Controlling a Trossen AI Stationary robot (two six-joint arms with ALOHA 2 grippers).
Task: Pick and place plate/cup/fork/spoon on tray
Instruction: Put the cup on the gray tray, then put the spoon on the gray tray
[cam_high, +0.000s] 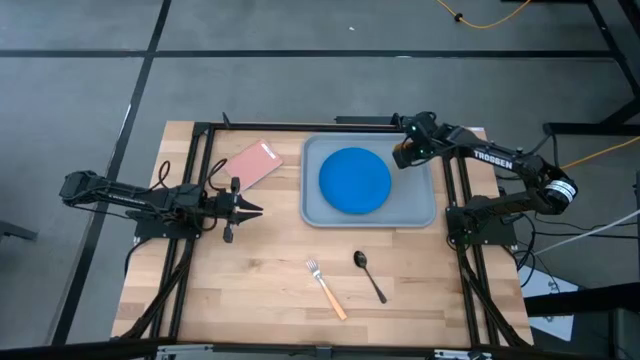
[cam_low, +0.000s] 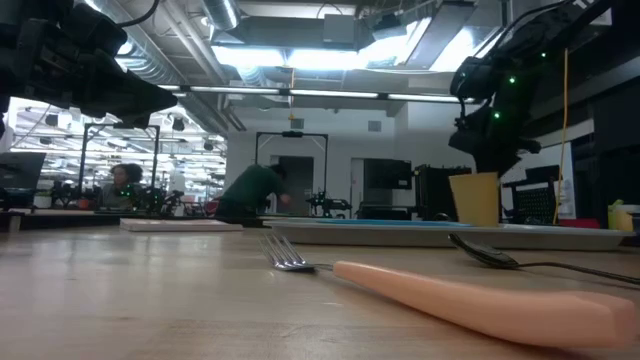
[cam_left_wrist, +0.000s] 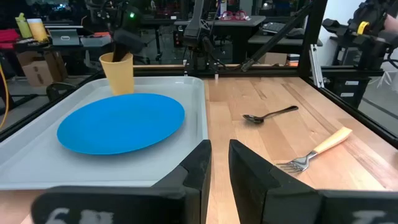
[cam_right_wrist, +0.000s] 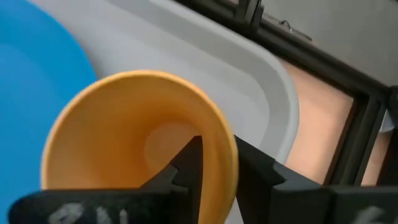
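Note:
The blue plate (cam_high: 354, 180) lies flat in the grey-blue tray (cam_high: 425, 216). My right gripper (cam_high: 405, 152) is shut on the yellow cup (cam_right_wrist: 137, 137) at the tray's far right corner. The cup stands upright in the low view (cam_low: 475, 198). The fork (cam_high: 326, 287) and the black spoon (cam_high: 368, 272) lie on the table near its front edge, near the tray. My left gripper (cam_high: 250, 210) is slightly open and empty at the table's left, pointing toward the tray. My right gripper holds the cup by its rim (cam_right_wrist: 225, 163), one finger inside the cup and one outside. The fingers come from above, slanting down. The cup stays upright with its base at the tray floor (cam_left_wrist: 118, 92); I cannot tell whether it rests there.
A pink card (cam_high: 252, 164) lies on the table left of the tray. Black frame rails run along the table's left and right sides. Bare wood shows around the fork and spoon. People show in the room far behind the table.

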